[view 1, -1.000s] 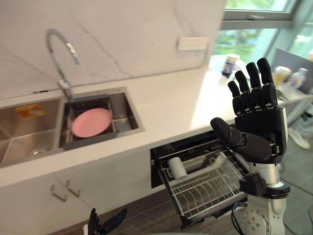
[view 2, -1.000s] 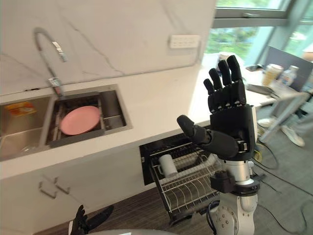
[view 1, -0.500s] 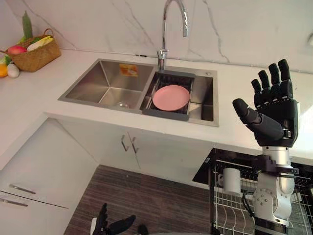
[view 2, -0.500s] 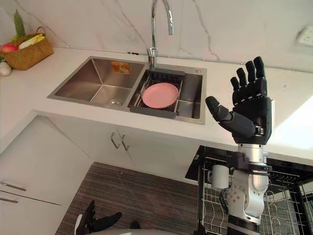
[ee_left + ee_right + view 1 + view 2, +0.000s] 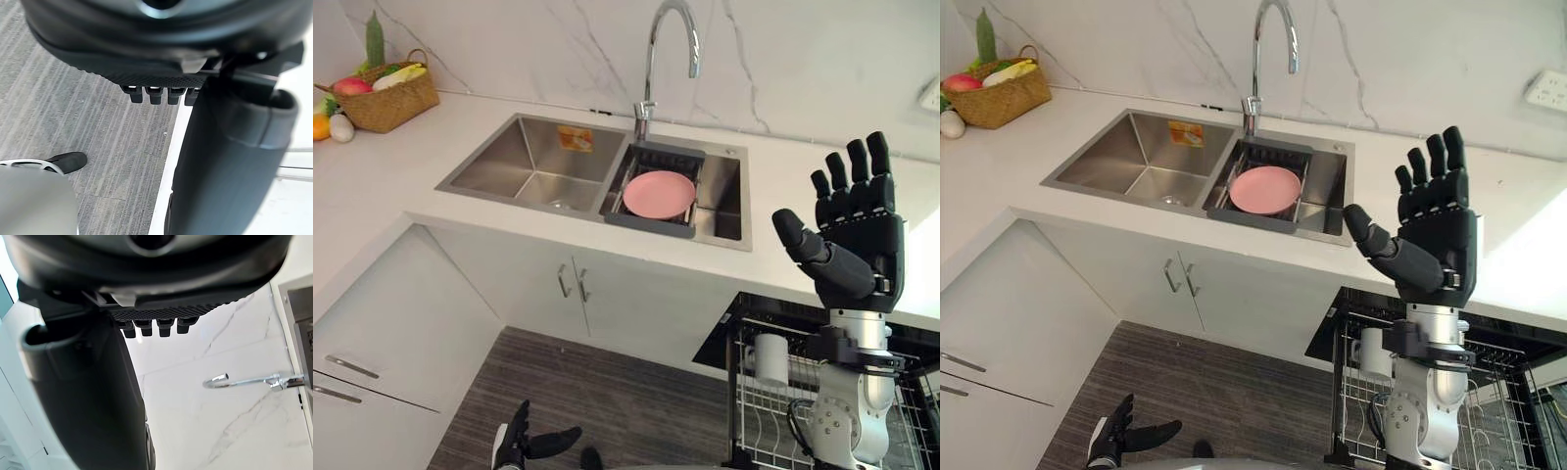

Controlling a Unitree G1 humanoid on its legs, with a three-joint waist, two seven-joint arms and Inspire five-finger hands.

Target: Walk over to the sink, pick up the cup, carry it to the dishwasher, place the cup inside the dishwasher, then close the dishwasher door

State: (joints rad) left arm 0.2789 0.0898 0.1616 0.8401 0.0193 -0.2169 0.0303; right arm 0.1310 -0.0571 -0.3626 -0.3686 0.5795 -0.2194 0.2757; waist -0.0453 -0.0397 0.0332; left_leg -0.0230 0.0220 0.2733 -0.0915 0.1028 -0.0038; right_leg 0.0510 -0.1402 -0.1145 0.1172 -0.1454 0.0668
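A white cup (image 5: 771, 357) lies in the wire rack (image 5: 766, 419) of the open dishwasher under the counter, at the lower right. My right hand (image 5: 858, 238) is raised above the rack in front of the counter edge, open, fingers straight up, thumb out, holding nothing. My left hand (image 5: 523, 446) hangs low over the wooden floor, open and holding nothing. The steel double sink (image 5: 530, 168) lies ahead, with a pink plate (image 5: 658, 194) in a dark drainer in its right basin.
A curved chrome faucet (image 5: 659, 54) rises behind the sink and also shows in the right wrist view (image 5: 244, 381). A wicker basket of produce (image 5: 389, 95) stands at the counter's far left. White cabinet doors (image 5: 573, 294) run below the counter.
The camera has swung from the dishwasher side towards the sink, then shifted slightly. My right hand stays raised and open. The cup stays in the rack.
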